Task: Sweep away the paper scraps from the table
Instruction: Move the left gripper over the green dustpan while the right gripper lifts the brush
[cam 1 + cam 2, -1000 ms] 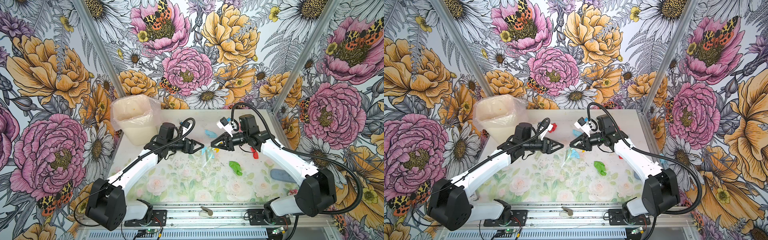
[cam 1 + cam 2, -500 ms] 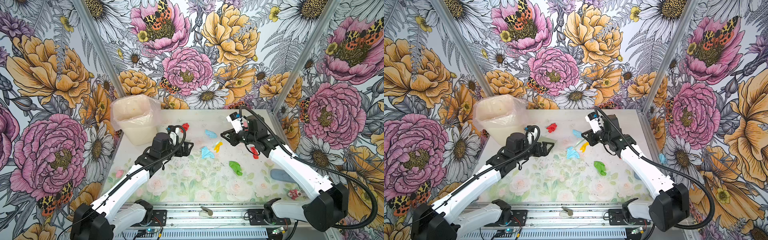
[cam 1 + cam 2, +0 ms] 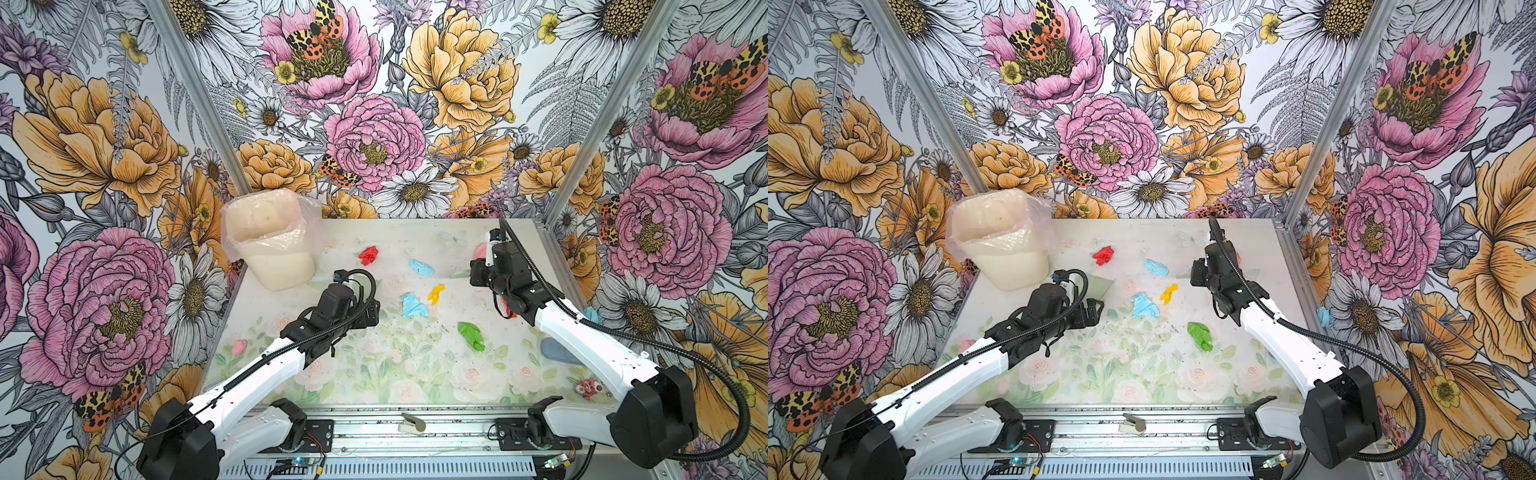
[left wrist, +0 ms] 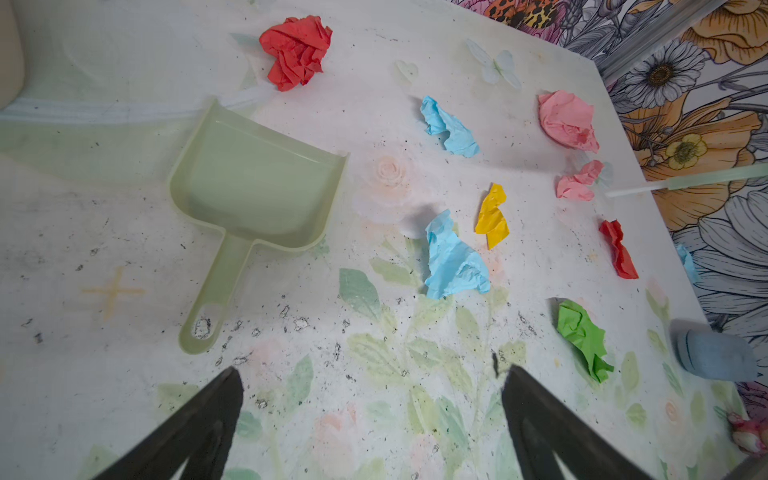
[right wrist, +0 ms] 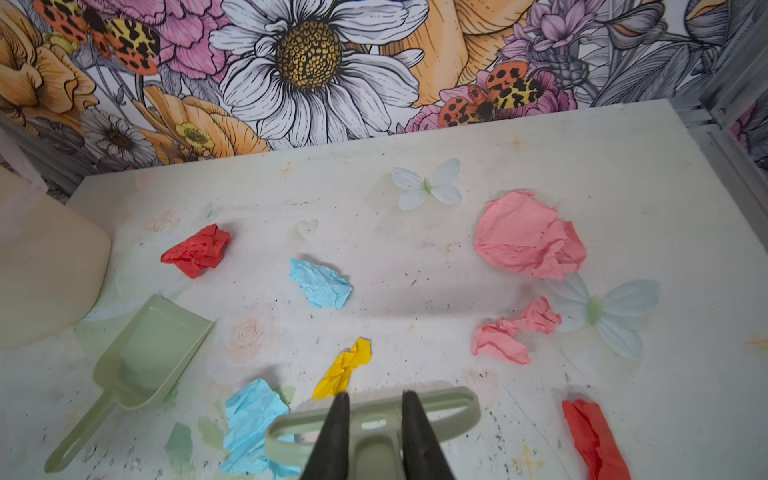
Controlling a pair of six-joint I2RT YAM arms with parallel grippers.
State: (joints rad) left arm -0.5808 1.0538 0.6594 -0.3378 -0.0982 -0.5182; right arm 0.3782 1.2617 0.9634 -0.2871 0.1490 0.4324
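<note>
Black right fingers (image 5: 332,436) are clamped on the pale green brush (image 5: 376,453); left fingers (image 4: 199,419) stand apart, empty, short of the dustpan (image 4: 257,183) handle. Crumpled paper scraps (image 4: 453,257) lie scattered across the worktop (image 4: 83,232): none in the dustpan, so sweeping looks unstarted.

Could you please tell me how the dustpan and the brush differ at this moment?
The dustpan lies free on the table, with the open left gripper short of its handle; the brush is clamped between the right gripper's fingers. The dustpan is a wide scoop with a short handle; the brush is slim and bar-like. The dustpan sits near the bin; the brush is toward the table's right side. Both are pale green plastic.
</note>
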